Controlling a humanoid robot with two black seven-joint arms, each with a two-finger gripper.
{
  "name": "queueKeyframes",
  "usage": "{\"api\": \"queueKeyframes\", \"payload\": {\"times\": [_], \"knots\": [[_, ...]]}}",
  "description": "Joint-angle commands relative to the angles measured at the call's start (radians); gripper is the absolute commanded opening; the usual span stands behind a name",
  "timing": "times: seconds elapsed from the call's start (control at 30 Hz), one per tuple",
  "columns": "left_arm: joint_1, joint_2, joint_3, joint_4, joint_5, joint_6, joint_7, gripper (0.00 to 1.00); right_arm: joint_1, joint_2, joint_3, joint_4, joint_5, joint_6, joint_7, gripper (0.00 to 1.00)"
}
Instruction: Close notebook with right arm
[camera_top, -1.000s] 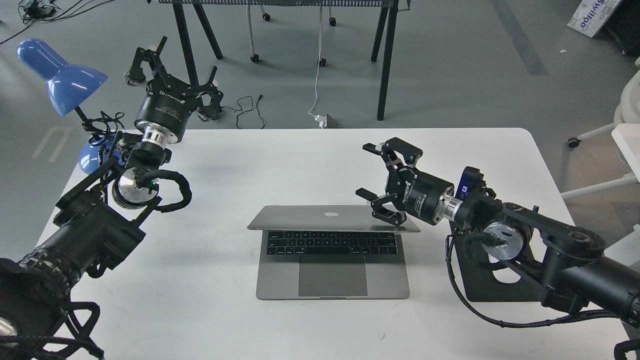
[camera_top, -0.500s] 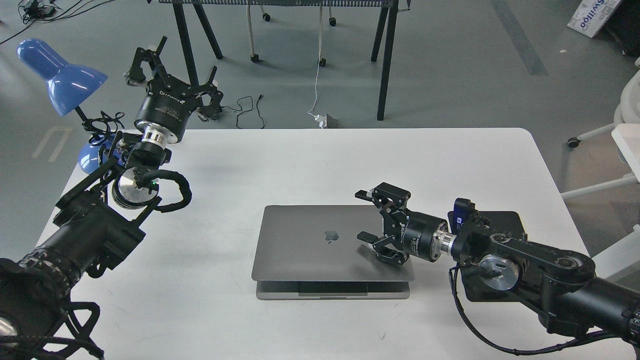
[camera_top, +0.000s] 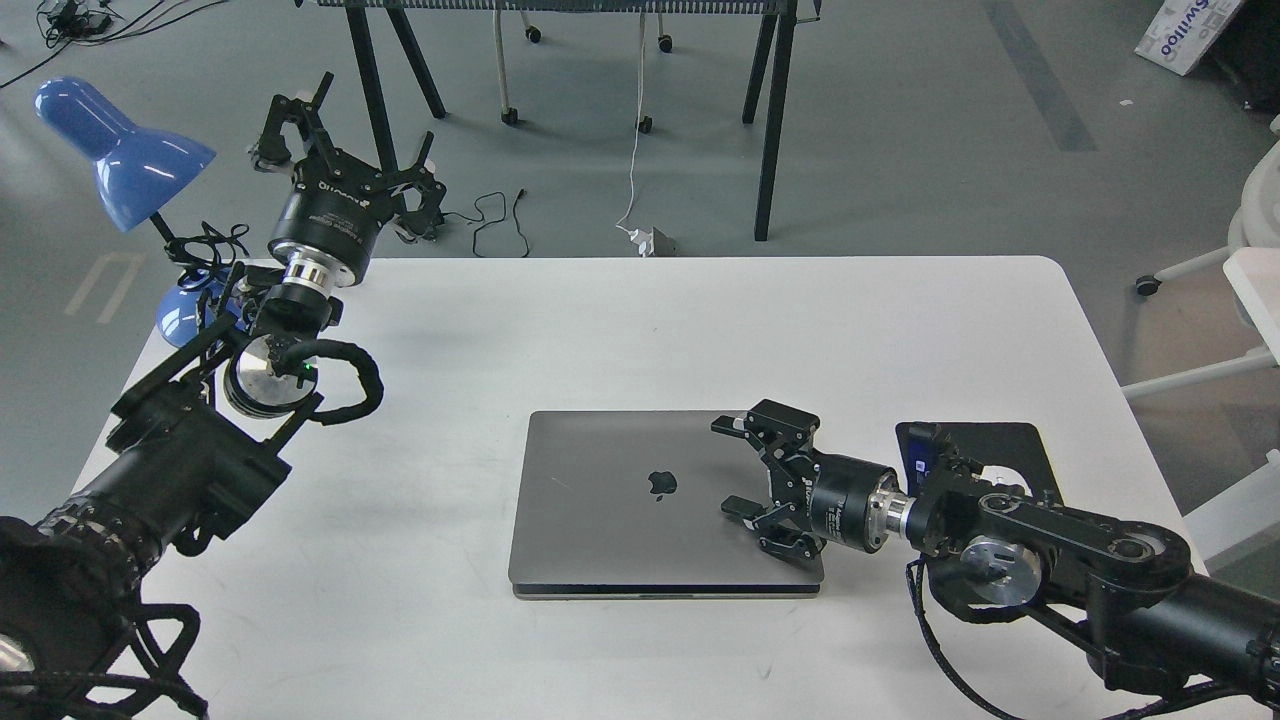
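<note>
Both arms are matte black, built of chunky jointed segments with polished silver discs at the joints. The right arm (camera_top: 1060, 560) carries a silver wrist ring, a cylindrical black gripper (camera_top: 742, 467) body with white lettering and a looped ribbed cable. The left arm (camera_top: 180, 460) matches, with white lettering on the left gripper (camera_top: 345, 135) body.

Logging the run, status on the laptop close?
Right gripper open, over the lid's right side. Left gripper open, raised by the lamp. Laptop lid down, nearly flush. Nothing in the way.
</note>
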Motion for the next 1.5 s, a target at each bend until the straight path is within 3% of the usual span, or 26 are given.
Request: {"api": "queueKeyframes", "payload": {"times": [0.0, 0.97, 1.17, 1.3, 1.47], "knots": [[0.000, 0.000, 0.000, 0.000, 0.000, 0.000, 0.000, 1.00, -0.010, -0.004, 0.003, -0.002, 0.000, 0.000, 0.000, 1.00], [0.001, -0.002, 0.000, 0.000, 0.000, 0.000, 0.000, 1.00, -0.020, -0.033, 0.022, -0.005, 0.001, 0.005, 0.006, 1.00], [0.000, -0.002, 0.000, 0.000, 0.000, 0.000, 0.000, 1.00, -0.020, -0.082, 0.277, 0.033, 0.006, 0.051, 0.015, 1.00], [0.001, -0.003, -0.002, -0.002, 0.000, 0.000, 0.000, 1.00, -0.017, -0.065, 0.537, 0.000, 0.006, 0.051, 0.006, 1.00], [0.001, -0.003, 0.000, -0.002, 0.000, 0.000, 0.000, 1.00, 0.019, -0.013, 0.723, -0.065, 0.017, 0.041, -0.006, 1.00]]}}
